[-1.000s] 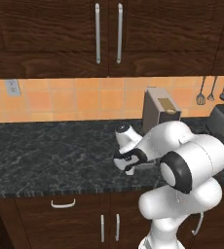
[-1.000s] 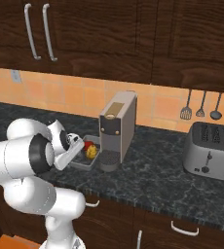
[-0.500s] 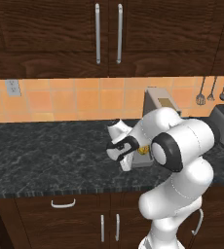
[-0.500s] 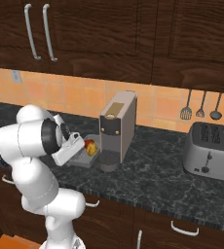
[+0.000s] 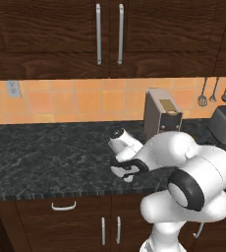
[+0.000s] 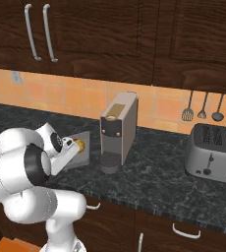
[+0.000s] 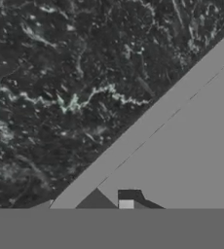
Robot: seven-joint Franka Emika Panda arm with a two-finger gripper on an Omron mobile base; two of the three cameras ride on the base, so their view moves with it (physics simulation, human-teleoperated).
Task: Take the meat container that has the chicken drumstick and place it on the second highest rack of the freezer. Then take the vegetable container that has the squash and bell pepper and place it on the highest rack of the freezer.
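Note:
The vegetable container (image 6: 83,158), a shallow grey tray, is tipped up at my gripper just left of the coffee machine. A yellow lump, the squash (image 6: 79,144), shows in it by my hand; the bell pepper is hidden behind the hand. My gripper (image 5: 128,173) is down at the tray's near rim. In the hand view my gripper (image 7: 109,204) sits over the vegetable container's rim (image 7: 148,126), with one dark fingertip (image 7: 128,199) inside the tray. The jaws stand narrow, and whether they press on the rim is unclear. The meat container, the chicken drumstick and the freezer are out of view.
A tall coffee machine (image 6: 117,132) stands right beside the tray, and a toaster (image 6: 215,155) sits further right. Utensils (image 6: 202,106) hang on the tiled wall. Dark wood cabinets (image 5: 110,34) hang above the counter (image 5: 46,152), which stretches to the left.
My hand has dropped and come round to the tray's near rim. The fingers have drawn together from wide open to narrow. The tray has tipped up on one edge.

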